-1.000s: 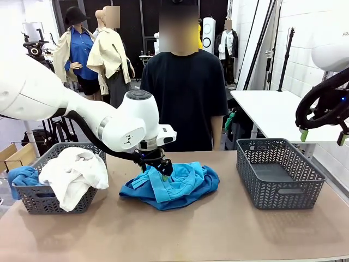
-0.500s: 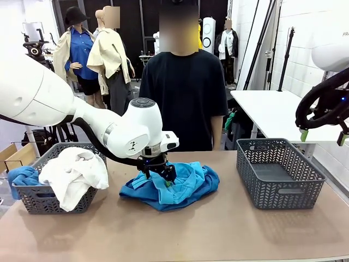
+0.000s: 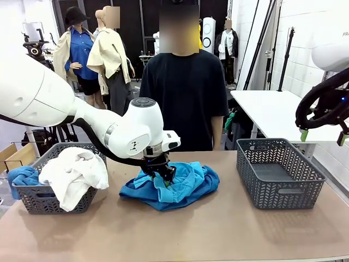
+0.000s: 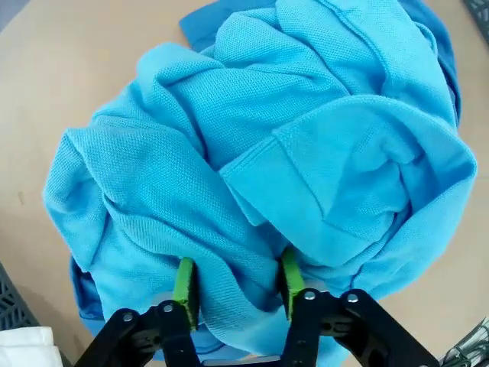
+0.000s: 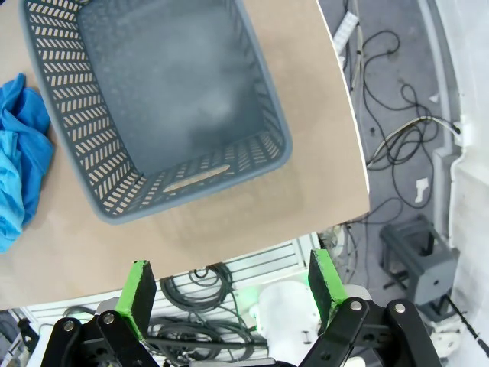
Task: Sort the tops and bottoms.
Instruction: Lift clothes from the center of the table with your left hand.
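A turquoise top (image 3: 182, 177) (image 4: 306, 153) lies bunched on a royal blue top (image 3: 136, 191) (image 4: 439, 30) at the table's middle. My left gripper (image 3: 162, 179) (image 4: 235, 281) presses down into the pile, closing on a fold of the turquoise top between its green pads. A white top (image 3: 73, 169) and another blue top (image 3: 22, 176) hang over the left grey basket (image 3: 32, 202). My right gripper (image 3: 322, 136) (image 5: 233, 287) hangs open in the air off the table's right end, holding nothing. The bottoms are out of view.
An empty grey basket (image 3: 283, 191) (image 5: 267, 153) stands at the table's right. A person (image 3: 185, 93) in a dark shirt stands at the far edge behind the pile. Bare tabletop (image 3: 218, 234) stretches along the near side.
My left gripper has sunk a little deeper into the pile and its fingers have closed from wide open to about half open around a fold of the turquoise top. The right arm has not moved.
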Controlling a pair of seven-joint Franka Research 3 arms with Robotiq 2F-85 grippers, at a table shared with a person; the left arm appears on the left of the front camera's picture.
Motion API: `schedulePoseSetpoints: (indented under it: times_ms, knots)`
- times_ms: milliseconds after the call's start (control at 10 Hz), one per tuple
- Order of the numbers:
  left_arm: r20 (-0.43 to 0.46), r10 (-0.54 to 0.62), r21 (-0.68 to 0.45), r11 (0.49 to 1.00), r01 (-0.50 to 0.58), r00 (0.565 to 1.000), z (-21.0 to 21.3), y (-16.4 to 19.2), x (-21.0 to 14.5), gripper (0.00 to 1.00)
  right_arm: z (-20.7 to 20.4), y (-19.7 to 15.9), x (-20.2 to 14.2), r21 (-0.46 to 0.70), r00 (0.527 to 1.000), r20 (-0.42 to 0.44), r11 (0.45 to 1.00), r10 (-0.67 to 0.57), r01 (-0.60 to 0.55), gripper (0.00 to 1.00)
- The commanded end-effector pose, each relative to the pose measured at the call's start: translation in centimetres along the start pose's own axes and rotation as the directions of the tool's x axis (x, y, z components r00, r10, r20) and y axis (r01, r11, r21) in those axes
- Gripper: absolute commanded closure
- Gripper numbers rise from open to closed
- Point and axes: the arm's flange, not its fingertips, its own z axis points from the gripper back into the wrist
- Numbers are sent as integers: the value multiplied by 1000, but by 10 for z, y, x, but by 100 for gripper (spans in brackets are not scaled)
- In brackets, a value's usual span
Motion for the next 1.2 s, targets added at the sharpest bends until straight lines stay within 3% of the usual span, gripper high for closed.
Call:
schedulePoseSetpoints:
  times_ms: [0,600,900,1100]
  knots:
    - [4,-11,-31,999,11,1000,-1,-1,3,100,0,-1,-1,3,1000,0,1000,6,-6,0]
    - [46,-40,-36,998,42,998,23,-3,2,100,0,-1,-1,3,1000,0,1000,6,-6,0]
    - [129,-63,-39,997,69,990,81,18,2,100,0,-1,-1,3,1000,0,1000,6,-6,0]
    - [230,-73,-11,997,78,971,136,40,-2,100,0,-1,-1,3,1000,0,1000,6,-6,0]
